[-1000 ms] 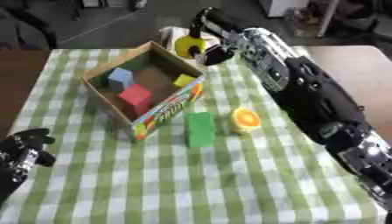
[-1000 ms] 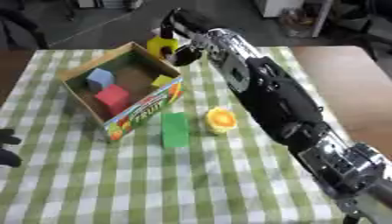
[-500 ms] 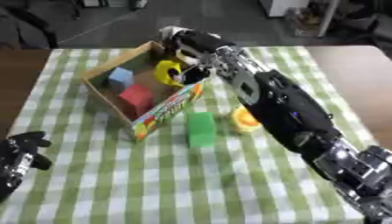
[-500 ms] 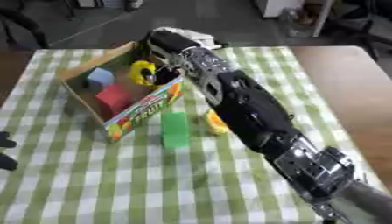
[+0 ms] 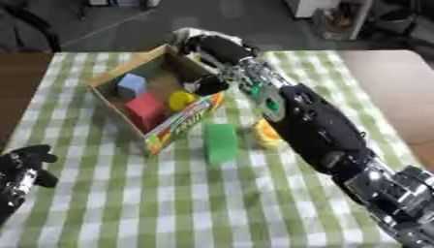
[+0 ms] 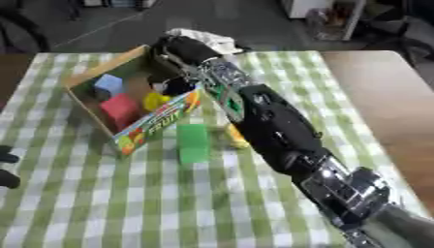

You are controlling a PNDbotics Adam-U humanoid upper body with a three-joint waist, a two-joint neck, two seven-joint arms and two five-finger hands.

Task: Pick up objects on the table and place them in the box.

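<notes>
Placing step, near its end. Right hand (image 5: 206, 85) down inside the box (image 5: 110, 80), fingers beside a yellow piece (image 5: 180, 100) on the box floor; grip on it or release, cannot tell. Also in the box: a red block (image 5: 147, 106) and a blue block (image 5: 131, 84). Left on the cloth: a green block (image 5: 221, 141) and an orange piece (image 5: 266, 134), just beside each other, near the box front. Left hand (image 5: 19, 175) idle at the lower left corner, fingers curled on nothing. Next, probably: clear the box wall, then reach for the green block.

box (image 5: 127, 72): right arm (image 5: 305, 121) crosses near rim | green block (image 5: 221, 143): open cloth around
</notes>
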